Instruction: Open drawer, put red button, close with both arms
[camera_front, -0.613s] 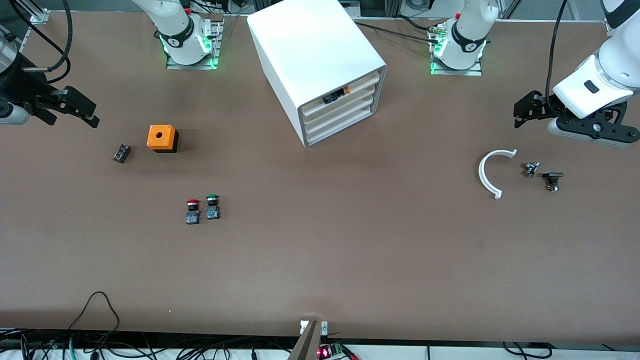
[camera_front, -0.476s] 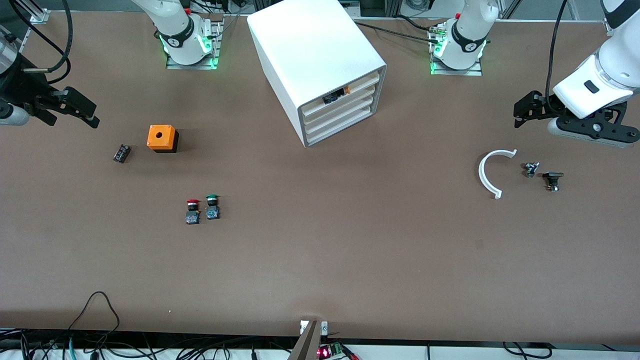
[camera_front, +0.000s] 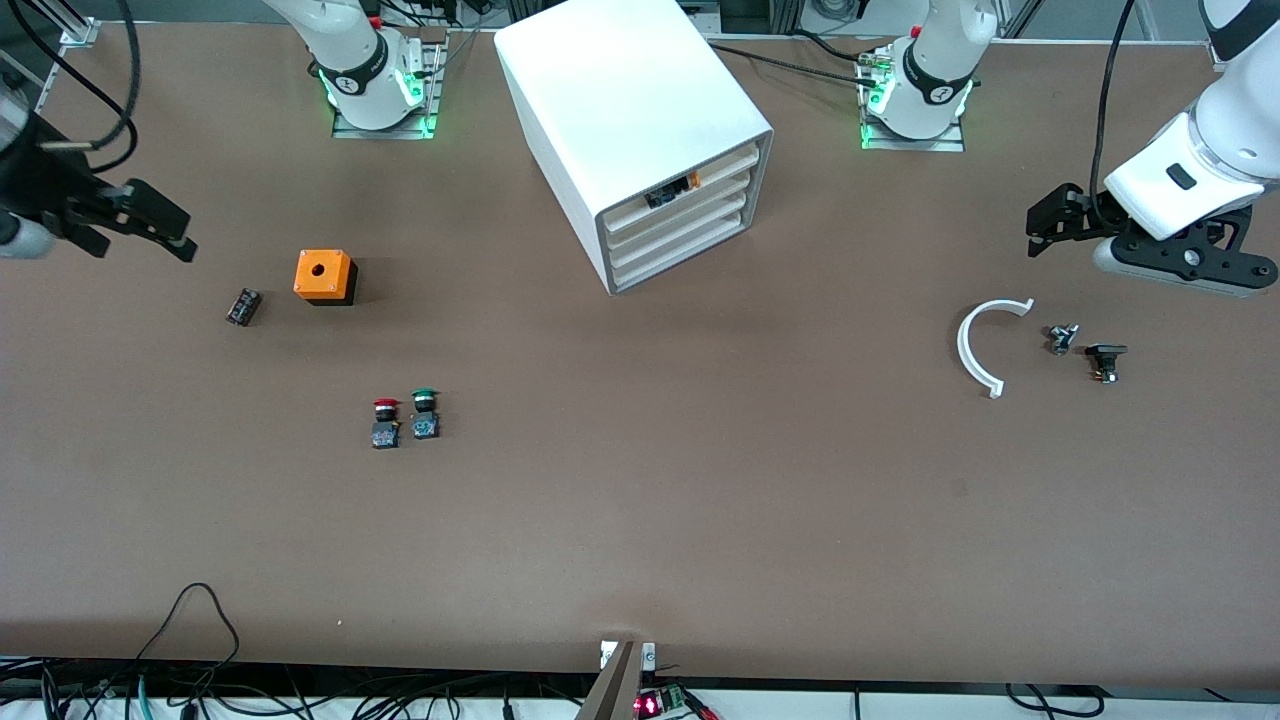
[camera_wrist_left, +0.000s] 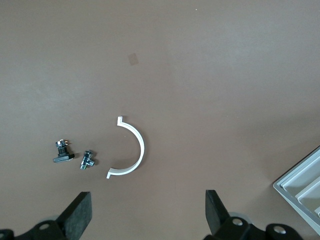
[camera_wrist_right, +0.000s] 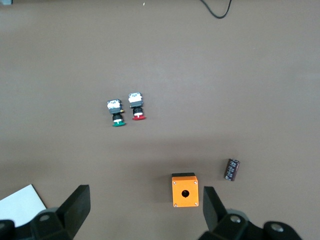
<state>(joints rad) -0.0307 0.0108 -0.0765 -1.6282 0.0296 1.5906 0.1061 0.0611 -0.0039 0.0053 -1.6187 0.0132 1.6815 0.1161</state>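
The white cabinet (camera_front: 640, 110) stands near the arms' bases, with all four drawers pushed in. The second-highest drawer (camera_front: 685, 210) is shut. The red button (camera_front: 385, 420) lies on the table beside its green-capped twin (camera_front: 424, 413), nearer the front camera than the cabinet, toward the right arm's end. It also shows in the right wrist view (camera_wrist_right: 136, 106). My right gripper (camera_front: 170, 228) is open and empty in the air over the table near the orange box; its wrist view (camera_wrist_right: 145, 210) shows the jaws wide apart. My left gripper (camera_front: 1045, 222) is open and empty (camera_wrist_left: 147, 215) over the table by the white half ring.
An orange box (camera_front: 324, 275) and a small dark cylinder (camera_front: 243, 306) lie toward the right arm's end. A white half ring (camera_front: 975, 350), a small metal part (camera_front: 1062, 338) and a black part (camera_front: 1105, 358) lie toward the left arm's end. Cables run along the front edge (camera_front: 200, 610).
The right gripper has drifted very slightly. Nothing on the table has moved.
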